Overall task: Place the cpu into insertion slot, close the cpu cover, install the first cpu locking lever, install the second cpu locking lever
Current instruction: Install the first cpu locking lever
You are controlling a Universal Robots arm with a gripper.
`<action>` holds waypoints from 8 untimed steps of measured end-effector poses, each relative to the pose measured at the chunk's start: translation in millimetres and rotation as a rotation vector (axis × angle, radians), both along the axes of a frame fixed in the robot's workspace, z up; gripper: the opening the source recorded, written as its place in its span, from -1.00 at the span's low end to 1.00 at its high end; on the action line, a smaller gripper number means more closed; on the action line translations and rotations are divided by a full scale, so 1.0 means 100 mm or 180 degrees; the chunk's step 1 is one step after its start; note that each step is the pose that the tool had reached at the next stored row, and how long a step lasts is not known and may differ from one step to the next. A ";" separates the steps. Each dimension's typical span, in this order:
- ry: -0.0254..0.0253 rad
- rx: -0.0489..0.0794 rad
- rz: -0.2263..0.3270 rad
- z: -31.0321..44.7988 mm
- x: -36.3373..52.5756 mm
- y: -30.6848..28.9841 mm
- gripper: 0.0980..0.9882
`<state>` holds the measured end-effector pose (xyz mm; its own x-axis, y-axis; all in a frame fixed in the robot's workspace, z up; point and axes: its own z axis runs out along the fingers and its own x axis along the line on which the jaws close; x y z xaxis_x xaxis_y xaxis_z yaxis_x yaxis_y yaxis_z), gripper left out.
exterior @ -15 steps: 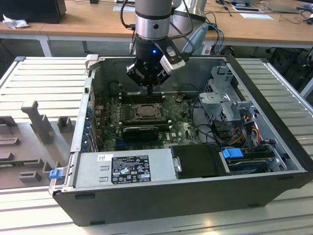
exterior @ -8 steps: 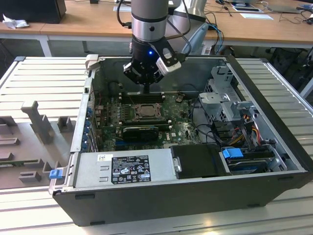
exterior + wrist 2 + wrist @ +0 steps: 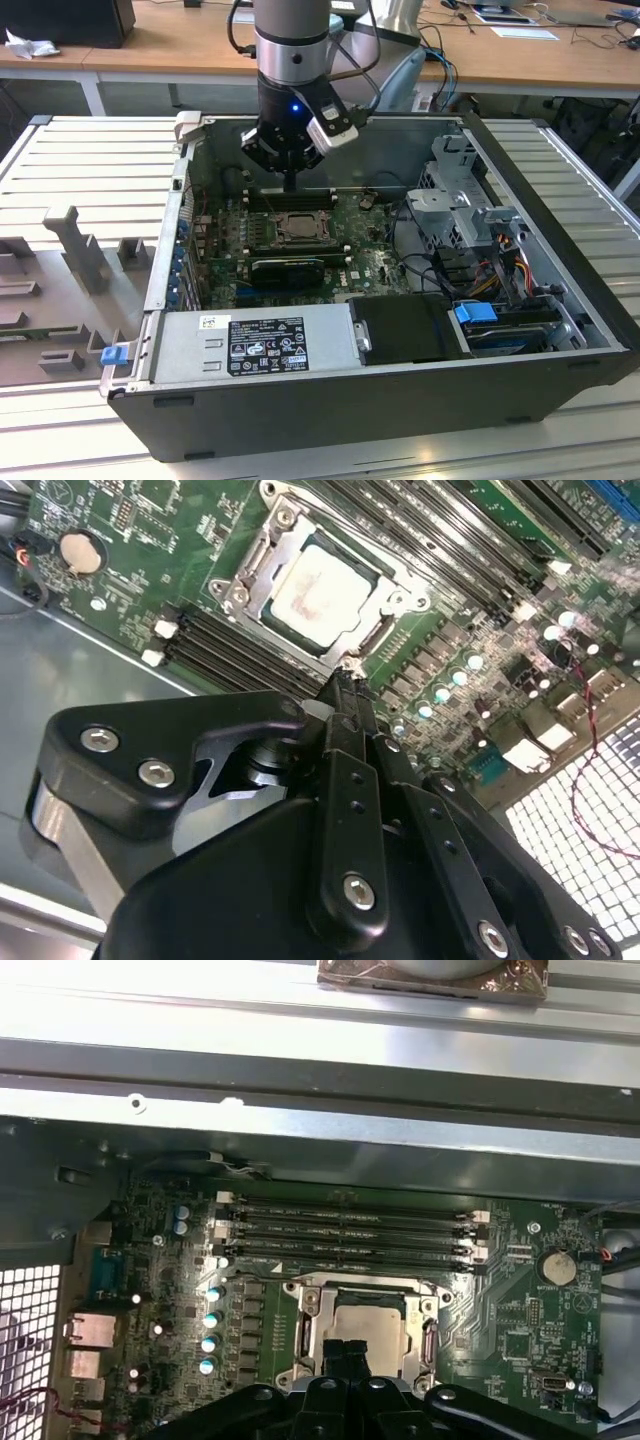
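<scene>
Cpu [image 3: 320,588] [image 3: 368,1335] sits framed by the cpu cover [image 3: 258,568] [image 3: 312,1335] in both wrist views; the second shows closed jaws at its edge.

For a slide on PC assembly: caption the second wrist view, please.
Gripper tip at the edge of the cpu cover, lying flat around the cpu seated in the insertion slot.

The cpu [image 3: 322,588] has a pale silver-beige face, the cpu cover [image 3: 255,575] is silver-grey, the motherboard [image 3: 130,520] green with black memory slots [image 3: 230,650], the gripper [image 3: 345,680] black, a plastic tab [image 3: 113,354] bright blue.
</scene>
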<state>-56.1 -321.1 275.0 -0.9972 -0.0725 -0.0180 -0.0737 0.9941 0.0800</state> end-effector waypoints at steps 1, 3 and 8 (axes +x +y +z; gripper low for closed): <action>0.0000 0.0000 0.0000 0.000 -0.026 0.000 -0.98; 0.0000 0.0000 0.0000 -0.005 -0.092 0.000 -0.98; 0.0000 -0.0007 0.0000 -0.044 -0.251 0.001 -0.98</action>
<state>-81.2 -321.0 270.6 -0.9972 -0.0726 -0.0177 -0.0737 0.9942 0.0777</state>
